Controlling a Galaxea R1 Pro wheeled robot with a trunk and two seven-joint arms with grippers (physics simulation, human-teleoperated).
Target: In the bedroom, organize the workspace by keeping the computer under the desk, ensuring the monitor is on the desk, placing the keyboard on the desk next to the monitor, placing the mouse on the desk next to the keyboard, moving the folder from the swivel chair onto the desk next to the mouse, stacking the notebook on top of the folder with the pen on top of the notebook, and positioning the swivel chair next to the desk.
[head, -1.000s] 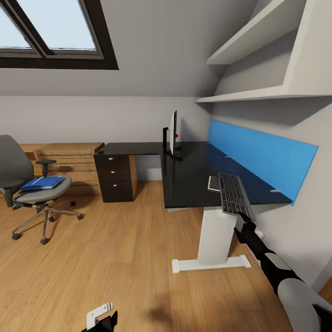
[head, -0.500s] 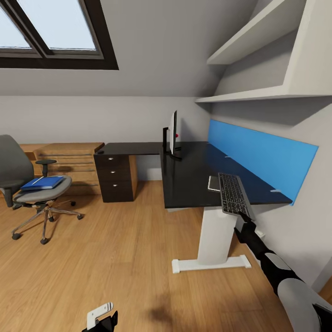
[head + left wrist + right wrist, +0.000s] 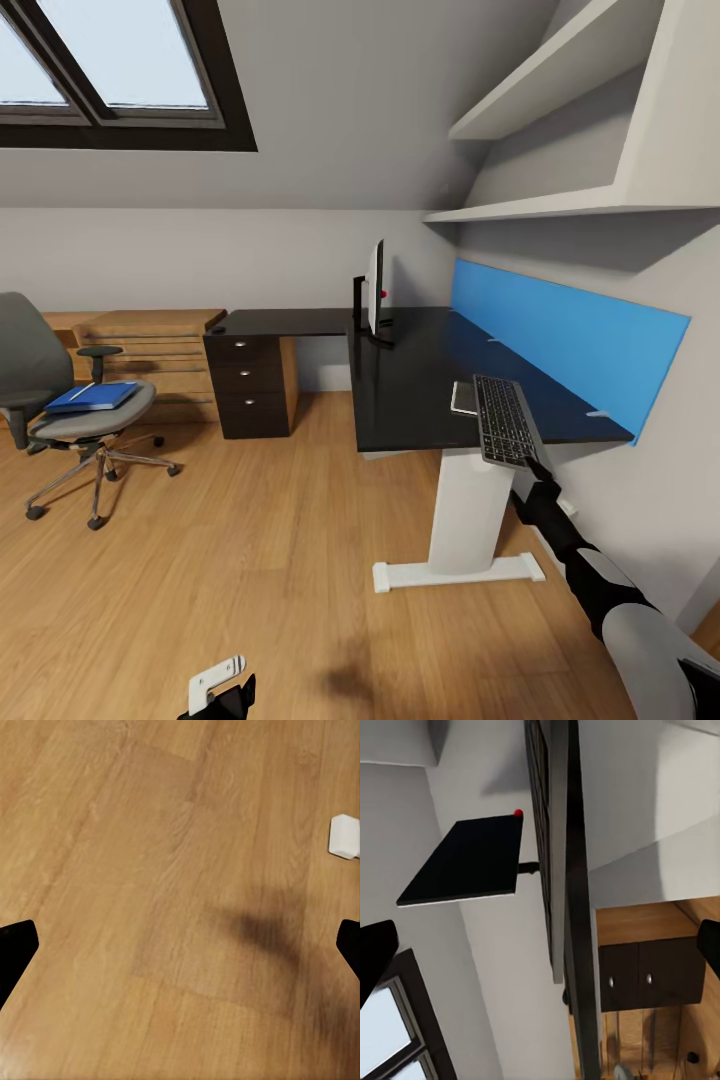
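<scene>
The keyboard (image 3: 505,420) lies on the black desk (image 3: 410,380), its near end over the front edge. My right gripper (image 3: 536,470) is open just behind that end, and the right wrist view looks along the keyboard's edge (image 3: 544,810) to the monitor (image 3: 465,862). The monitor (image 3: 376,290) stands at the desk's far end. A small greyish notebook (image 3: 463,397) lies beside the keyboard. The blue folder (image 3: 92,397) rests on the swivel chair (image 3: 60,415), with a thin pale pen across it. My left gripper (image 3: 220,690) hangs open over the floor (image 3: 150,870). The computer is out of view.
A black drawer unit (image 3: 250,385) stands under the desk's left wing, with low wooden shelving (image 3: 150,350) beside it. The white pedestal leg (image 3: 465,520) has a wide foot on the wooden floor. Wall shelves (image 3: 560,200) overhang the blue back panel (image 3: 570,340).
My right gripper has opened at the keyboard's near end. The keyboard has stayed where it was, and the left arm has not moved.
</scene>
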